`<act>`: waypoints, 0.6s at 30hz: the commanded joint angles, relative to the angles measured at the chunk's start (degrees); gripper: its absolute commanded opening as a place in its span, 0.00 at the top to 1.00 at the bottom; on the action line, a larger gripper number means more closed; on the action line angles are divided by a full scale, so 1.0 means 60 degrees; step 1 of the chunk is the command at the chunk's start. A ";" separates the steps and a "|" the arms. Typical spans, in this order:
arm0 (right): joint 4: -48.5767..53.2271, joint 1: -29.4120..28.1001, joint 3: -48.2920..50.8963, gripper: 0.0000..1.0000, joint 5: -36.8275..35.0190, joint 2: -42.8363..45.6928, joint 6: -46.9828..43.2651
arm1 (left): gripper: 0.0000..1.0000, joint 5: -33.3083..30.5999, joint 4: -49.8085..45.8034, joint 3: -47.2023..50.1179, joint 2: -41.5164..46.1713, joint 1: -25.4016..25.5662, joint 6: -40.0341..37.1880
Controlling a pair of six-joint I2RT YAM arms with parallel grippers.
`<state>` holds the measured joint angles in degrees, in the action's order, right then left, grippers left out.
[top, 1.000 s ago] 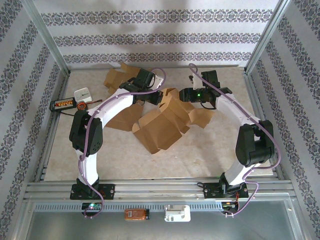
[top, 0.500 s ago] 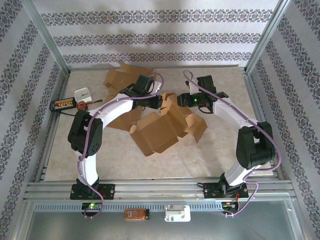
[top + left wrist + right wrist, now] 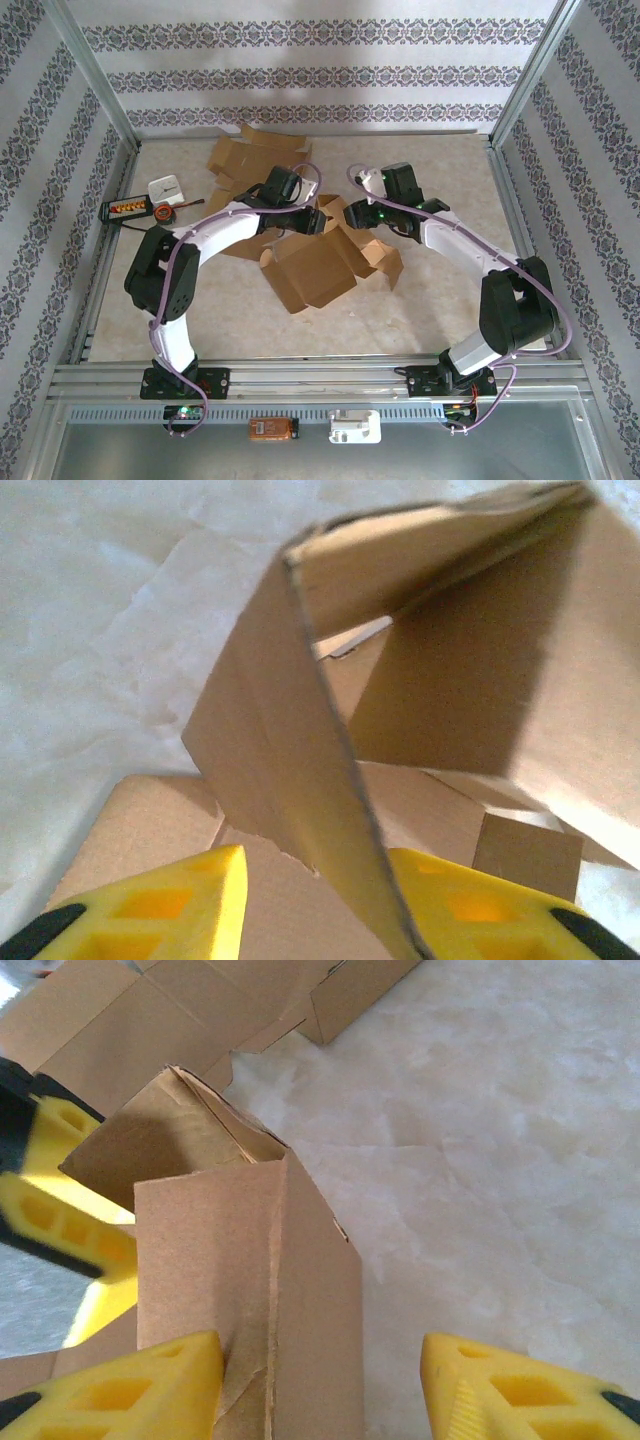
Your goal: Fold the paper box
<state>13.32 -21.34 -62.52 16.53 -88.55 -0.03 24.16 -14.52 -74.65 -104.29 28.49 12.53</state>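
Observation:
The brown paper box (image 3: 312, 268) lies half-formed in the middle of the table, its open mouth facing the near left. Both grippers meet at its far edge. My left gripper (image 3: 318, 220) is open, and an upright flap (image 3: 290, 750) runs between its jaws; the flap leans on the right finger (image 3: 470, 900) and stands clear of the left one. My right gripper (image 3: 320, 1360) is open too. A folded box panel (image 3: 250, 1300) touches its left finger (image 3: 120, 1385), with bare table before the right finger. The left gripper's yellow fingers (image 3: 60, 1220) show behind that panel.
More flat cardboard (image 3: 245, 160) lies at the back left. A white block (image 3: 166, 189) and a black-and-orange tool (image 3: 125, 208) sit at the left edge. Metal frame rails (image 3: 300, 375) bound the table. Open tabletop lies to the right of the box (image 3: 450, 290).
My left gripper has gone from shut on the flap to open. The right arm has moved slightly toward it, and the box lies in much the same place.

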 commanded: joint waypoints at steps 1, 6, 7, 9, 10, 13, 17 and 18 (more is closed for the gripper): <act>0.0737 -0.0078 0.0258 0.45 -0.0501 -0.0094 -0.0434 | 0.55 0.0238 0.0223 0.0240 0.0901 0.0016 -0.0902; 0.0801 -0.0090 0.0098 0.45 -0.0475 -0.0182 -0.0412 | 0.50 0.0321 0.0451 0.0852 0.2074 -0.0348 -0.1975; 0.0812 -0.0083 0.0080 0.45 -0.0446 -0.0204 -0.0415 | 0.49 0.0447 0.0546 0.0914 0.2228 -0.0538 -0.2121; 0.0867 -0.0090 0.0020 0.44 -0.0377 -0.0232 -0.0392 | 0.47 0.0876 0.0542 0.0905 0.2312 -0.1067 -0.2691; 0.0883 -0.0092 0.0006 0.44 -0.0345 -0.0245 -0.0392 | 0.47 0.1056 0.0351 0.0755 0.2235 -0.1249 -0.3094; 0.0918 -0.0098 -0.0056 0.44 -0.0228 -0.0242 -0.0402 | 0.46 0.1305 -0.0643 -0.0010 0.1674 -0.1575 -0.4770; 0.1023 -0.0092 -0.0137 0.43 -0.0101 -0.0249 -0.0434 | 0.48 0.1504 -0.1869 -0.1262 0.0496 -0.1646 -0.6949; 0.1046 -0.0088 -0.0155 0.43 -0.0062 -0.0244 -0.0434 | 0.49 0.1761 -0.2262 -0.1614 0.0159 -0.1642 -0.7635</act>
<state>14.15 -21.54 -63.11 15.75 -88.58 -1.43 30.55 -19.81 -80.12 -99.48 18.48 -18.02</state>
